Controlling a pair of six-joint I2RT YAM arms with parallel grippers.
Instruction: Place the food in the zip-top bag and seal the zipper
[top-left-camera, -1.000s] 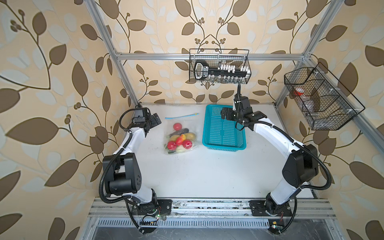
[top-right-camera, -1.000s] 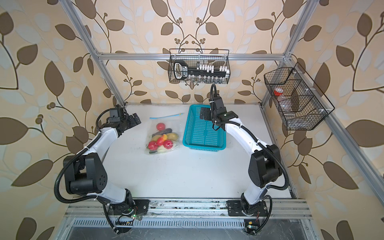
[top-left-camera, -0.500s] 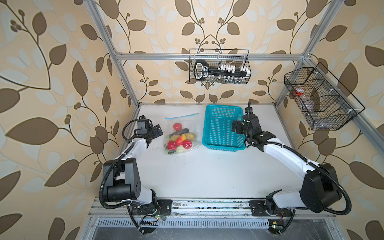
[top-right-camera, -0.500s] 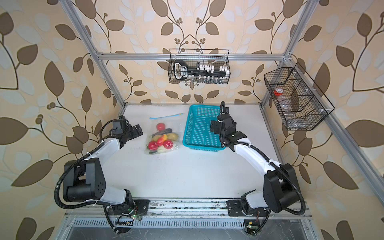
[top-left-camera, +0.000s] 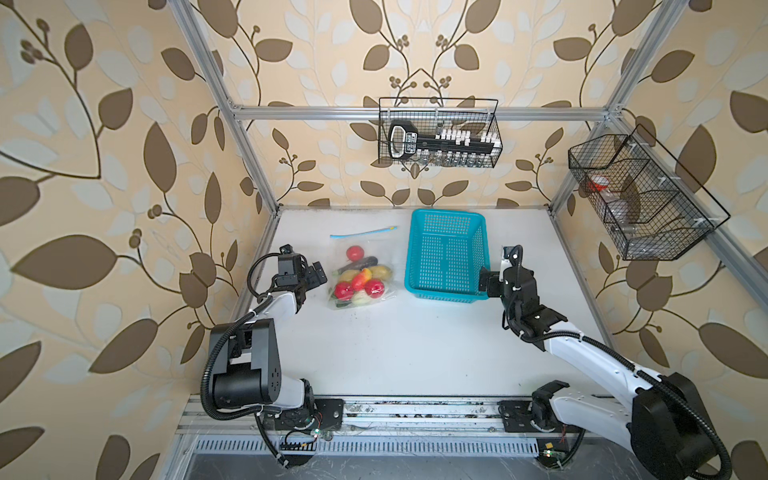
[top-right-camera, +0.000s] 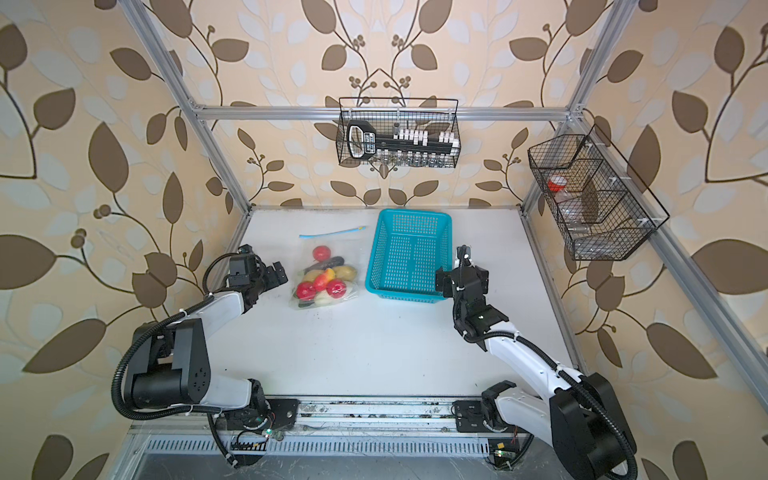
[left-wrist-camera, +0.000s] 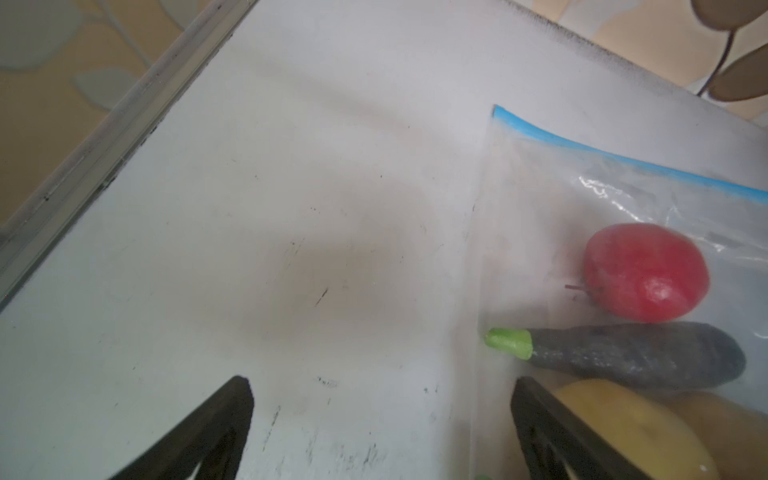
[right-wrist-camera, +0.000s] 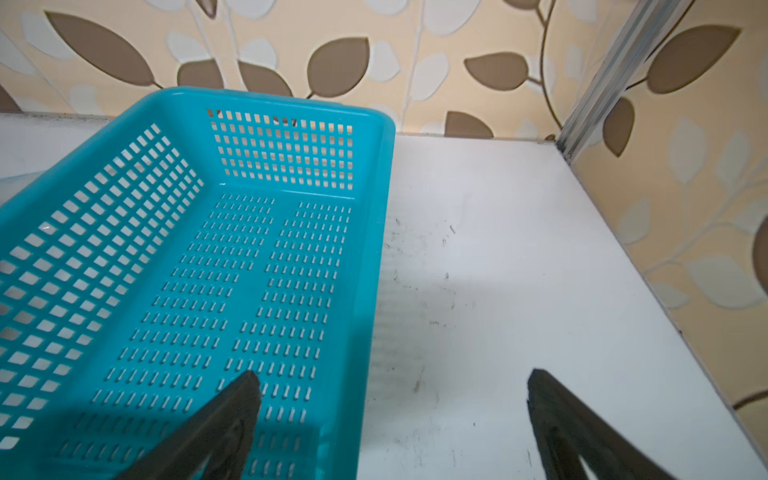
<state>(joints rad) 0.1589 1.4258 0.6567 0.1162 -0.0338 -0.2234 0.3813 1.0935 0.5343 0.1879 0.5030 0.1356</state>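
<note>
**Left arm.** My base sits at the table's (top-left-camera: 415, 345) 7 o'clock corner. The upper link is folded back over the base. The forearm runs toward 1 o'clock and the wrist is low over the surface. My left gripper (top-left-camera: 316, 272) points toward 2 o'clock, just beside the 9 o'clock edge of the bag (top-left-camera: 365, 248).

**Left fingers.** My fingers (left-wrist-camera: 224, 424) are spread wide and hold nothing. In the left wrist view, one is over bare table. The other stands in front of the bag's edge, over a potato (left-wrist-camera: 623, 428). I cannot tell whether it touches the plastic.

**Right arm.** My base sits at the 5 o'clock corner. The forearm reaches toward 11 o'clock. The wrist bends so that my right gripper (right-wrist-camera: 392, 374) points toward 12 o'clock, at the basket's (top-left-camera: 446, 214) 5 o'clock corner.

**Right fingers.** They are spread wide and hold nothing. They straddle the basket's 3 o'clock wall: one finger (right-wrist-camera: 224, 419) is over the perforated floor, the other over bare table. No contact shows.

**Task items.**
- The bag lies flat at 11 o'clock from the table's centre, just beside the basket's 9 o'clock side.
- The food (top-left-camera: 359, 284) is inside it, bunched at the 6 o'clock end. One tomato (top-left-camera: 354, 252) lies apart above the eggplant (top-left-camera: 363, 262).
- The zipper (top-left-camera: 361, 233) runs along the 12 o'clock edge, with the slider (top-left-camera: 392, 227) at its 3 o'clock end.
- I cannot tell whether the zipper is fully sealed.
</note>
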